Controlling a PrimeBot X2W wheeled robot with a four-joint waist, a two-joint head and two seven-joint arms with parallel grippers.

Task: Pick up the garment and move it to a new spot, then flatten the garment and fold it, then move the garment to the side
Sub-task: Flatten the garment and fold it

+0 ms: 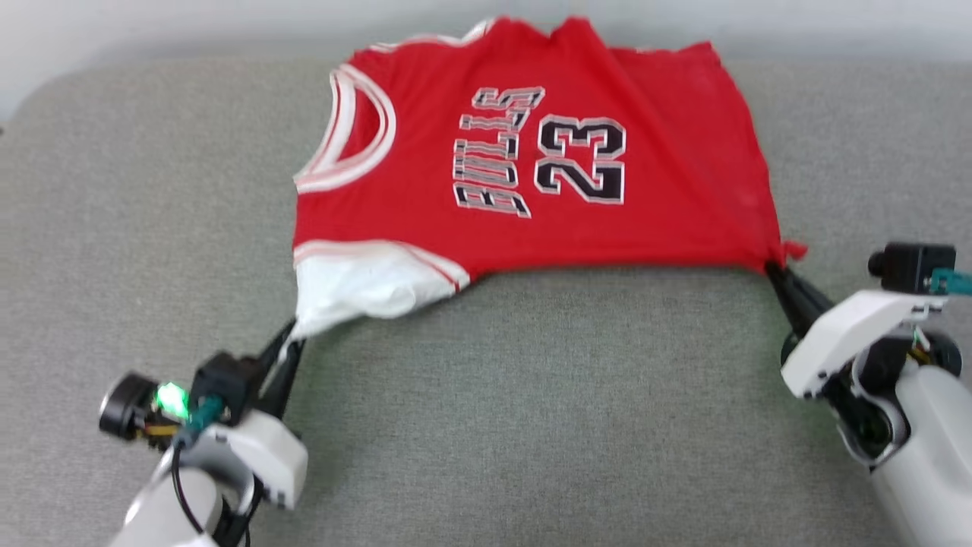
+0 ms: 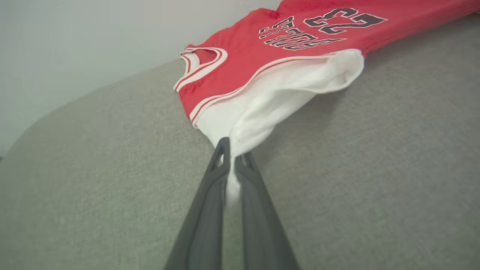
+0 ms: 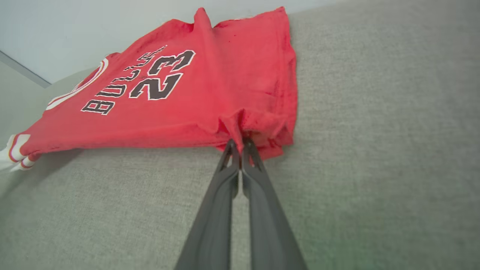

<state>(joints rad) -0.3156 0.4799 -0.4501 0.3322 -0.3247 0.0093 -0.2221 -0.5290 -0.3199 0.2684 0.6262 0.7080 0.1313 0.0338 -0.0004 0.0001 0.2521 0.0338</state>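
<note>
The garment (image 1: 531,167), a red jersey with black-white lettering and a white sleeve panel, is stretched across the far half of a grey cushioned surface (image 1: 531,410), its near edge lifted taut. My left gripper (image 1: 292,342) is shut on the white sleeve's tip at the lower left corner; in the left wrist view the white cloth (image 2: 270,101) runs down between the closed fingers of the left gripper (image 2: 233,152). My right gripper (image 1: 773,266) is shut on the red hem corner at the right; the right wrist view has the right gripper (image 3: 239,144) pinching bunched red fabric of the garment (image 3: 180,90).
The grey surface extends wide toward me and to both sides of the jersey. A pale wall (image 1: 228,23) runs right behind the far edge, close to the jersey's top. The surface's left corner is rounded (image 1: 45,99).
</note>
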